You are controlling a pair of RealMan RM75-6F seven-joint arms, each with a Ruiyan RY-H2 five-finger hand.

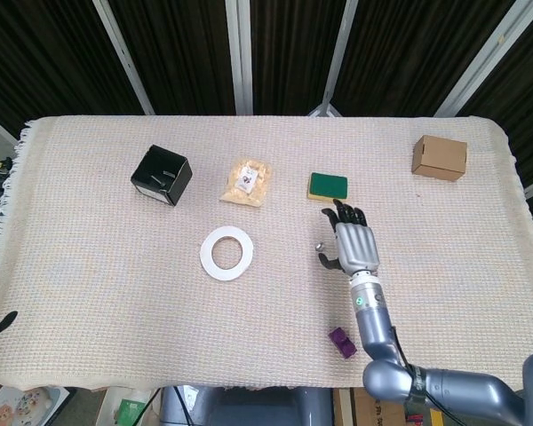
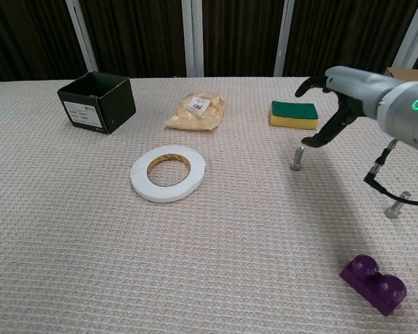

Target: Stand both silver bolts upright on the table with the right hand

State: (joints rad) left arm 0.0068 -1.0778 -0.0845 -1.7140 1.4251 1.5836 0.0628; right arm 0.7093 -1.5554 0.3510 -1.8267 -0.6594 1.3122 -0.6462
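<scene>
First bolt point(image 2: 297, 158) upright just in front of the sponge point(image 2: 293, 115). Right hand point(image 2: 332, 104) above it, fingers spread, empty. Next: drawing the hand back. The second bolt point(image 2: 396, 205) stands upright farther right, nearer the table's front edge.

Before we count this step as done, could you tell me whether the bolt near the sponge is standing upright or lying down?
Upright. In the chest view the bolt stands on its head, shaft pointing up, clear of the raised right hand.
</scene>
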